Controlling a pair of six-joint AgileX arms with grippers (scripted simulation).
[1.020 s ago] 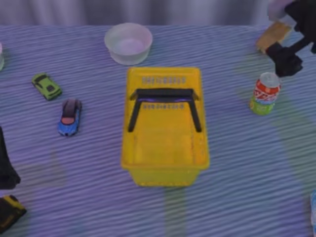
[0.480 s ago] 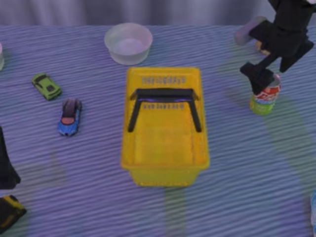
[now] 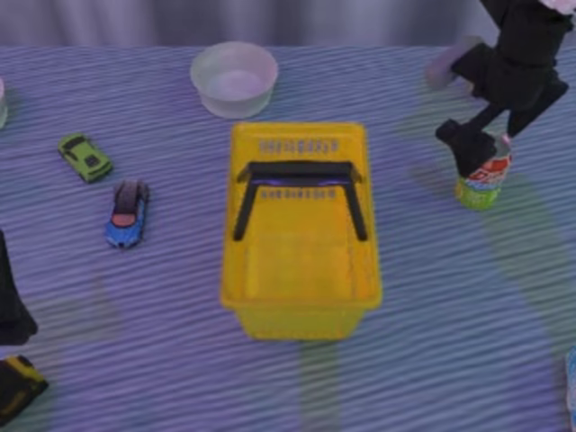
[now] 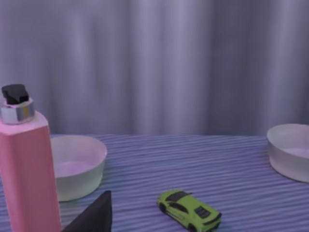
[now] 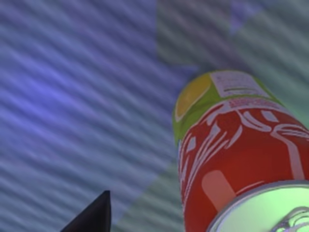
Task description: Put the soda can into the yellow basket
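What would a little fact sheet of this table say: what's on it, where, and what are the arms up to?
soda can: upright, right side of table, outside the basket
yellow basket: table centre, nothing visible inside, black handles folded across
right pincer: over the can's top; grip cannot be judged
left arm: parked at the left edge
white bowl: beyond the basket
green toy car: left side
blue toy car: left side, nearer than the green one
pink bottle: beside another bowl, left wrist view
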